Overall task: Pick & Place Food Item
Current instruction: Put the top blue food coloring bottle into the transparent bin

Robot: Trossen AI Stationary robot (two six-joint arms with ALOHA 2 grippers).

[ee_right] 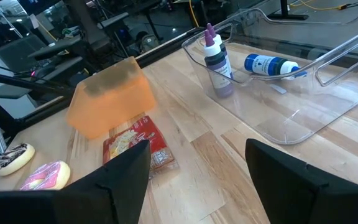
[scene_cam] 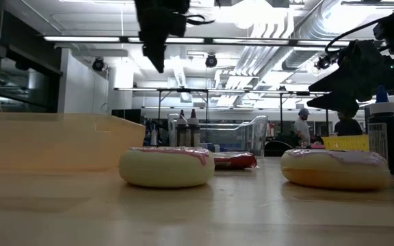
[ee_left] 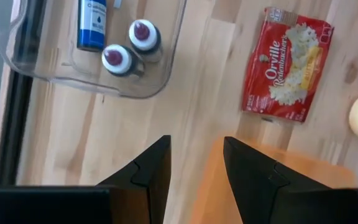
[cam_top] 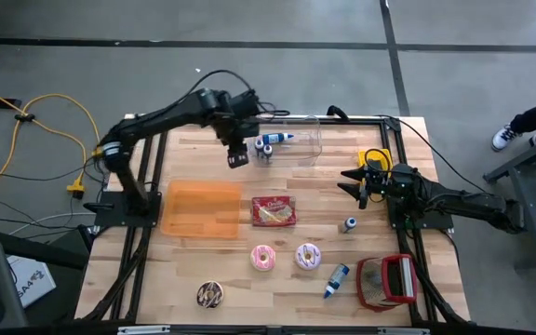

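Note:
A red popcorn bag [cam_top: 274,212] lies flat on the wooden table beside an orange bin [cam_top: 201,209]; it also shows in the left wrist view [ee_left: 284,65]. Two pink-iced doughnuts [cam_top: 263,258] [cam_top: 307,256] and a chocolate one [cam_top: 210,295] rest nearer the front edge. My left gripper [cam_top: 237,156] hangs open above the table between the orange bin and a clear bin [cam_top: 291,140], pointing steeply down, nothing between its fingers [ee_left: 196,146]. My right gripper [cam_top: 354,186] waits open at the table's right, near level, with nothing in it [ee_right: 197,155].
The clear bin [ee_left: 154,87] holds a blue bottle and two small dark-capped bottles. A small bottle [cam_top: 349,224], a blue bottle [cam_top: 336,279], a red basket [cam_top: 386,282] and a yellow item [cam_top: 373,160] stand on the right half. Bare wood lies around the popcorn bag.

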